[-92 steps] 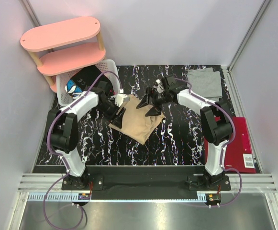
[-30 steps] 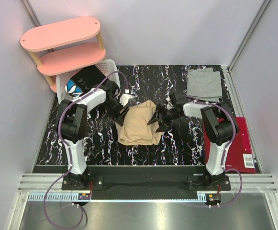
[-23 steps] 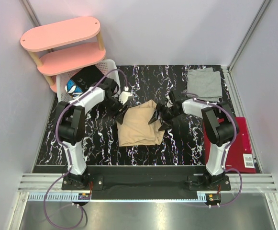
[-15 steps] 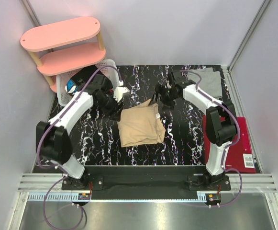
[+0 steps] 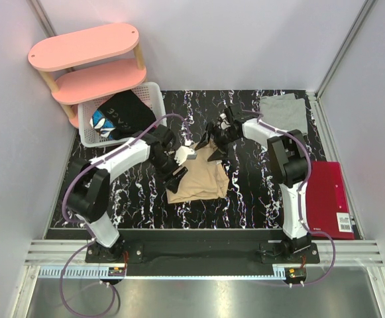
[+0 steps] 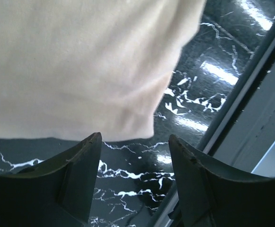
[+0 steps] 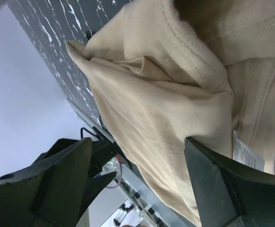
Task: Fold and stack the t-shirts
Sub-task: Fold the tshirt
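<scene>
Both claws are spread. From overhead, my left claw point(image 5: 177, 171) sits over the left edge of the tan t-shirt point(image 5: 204, 180), which lies folded mid-table. The right claw point(image 5: 216, 140) is at its far corner, and neither pinches cloth. The grey t-shirt point(image 5: 283, 112) lies in the far right corner. White lettering on the dark garment in the basket point(image 5: 154, 93) and the red folder's point(image 5: 326, 192) label are too small to read. Half a second ago the left claw was nearer the basket; it has swung in. My left wrist view shows only marble between the fingers point(image 6: 80, 175), with tan cloth beyond. On the right wrist view, cloth fills only part of the gap, and the tag's point(image 7: 243, 153) print is illegible.
</scene>
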Robot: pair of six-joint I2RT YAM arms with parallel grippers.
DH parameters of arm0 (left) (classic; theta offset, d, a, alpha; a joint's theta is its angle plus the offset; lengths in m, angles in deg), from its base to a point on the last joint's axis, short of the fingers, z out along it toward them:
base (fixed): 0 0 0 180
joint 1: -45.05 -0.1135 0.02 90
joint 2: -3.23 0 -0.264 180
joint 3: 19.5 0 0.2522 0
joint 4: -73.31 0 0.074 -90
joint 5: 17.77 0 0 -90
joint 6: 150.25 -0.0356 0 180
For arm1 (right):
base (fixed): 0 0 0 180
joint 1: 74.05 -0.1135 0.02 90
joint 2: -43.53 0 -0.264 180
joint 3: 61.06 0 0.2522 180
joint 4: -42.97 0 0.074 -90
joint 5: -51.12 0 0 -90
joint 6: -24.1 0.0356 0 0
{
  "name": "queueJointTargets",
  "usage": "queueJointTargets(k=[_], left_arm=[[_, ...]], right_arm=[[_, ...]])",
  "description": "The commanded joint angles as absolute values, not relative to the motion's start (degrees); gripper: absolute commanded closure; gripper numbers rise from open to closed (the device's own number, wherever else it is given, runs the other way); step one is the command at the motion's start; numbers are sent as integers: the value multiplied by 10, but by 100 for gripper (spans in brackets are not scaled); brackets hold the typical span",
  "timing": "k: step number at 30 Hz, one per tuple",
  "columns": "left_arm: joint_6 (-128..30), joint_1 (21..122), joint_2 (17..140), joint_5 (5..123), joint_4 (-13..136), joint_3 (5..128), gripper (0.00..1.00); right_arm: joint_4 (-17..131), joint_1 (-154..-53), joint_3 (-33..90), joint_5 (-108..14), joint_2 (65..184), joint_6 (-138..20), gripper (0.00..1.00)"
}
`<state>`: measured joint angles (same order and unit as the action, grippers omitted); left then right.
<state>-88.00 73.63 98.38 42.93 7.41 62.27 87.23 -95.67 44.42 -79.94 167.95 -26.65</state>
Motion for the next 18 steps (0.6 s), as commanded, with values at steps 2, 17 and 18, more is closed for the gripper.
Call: queueJointTargets(k=[2,17,18], left_arm=[[-877,741,1030,440,109,641,37],[-874,787,1100,455,135,609,38],[-872,792,1092,458,133,606,38]], right_arm=[[828,-960,480,-877,1703,-241,13],[829,-958,492,-830,1796,-263,14],[829,-959,492,-832,1790,-266,14]])
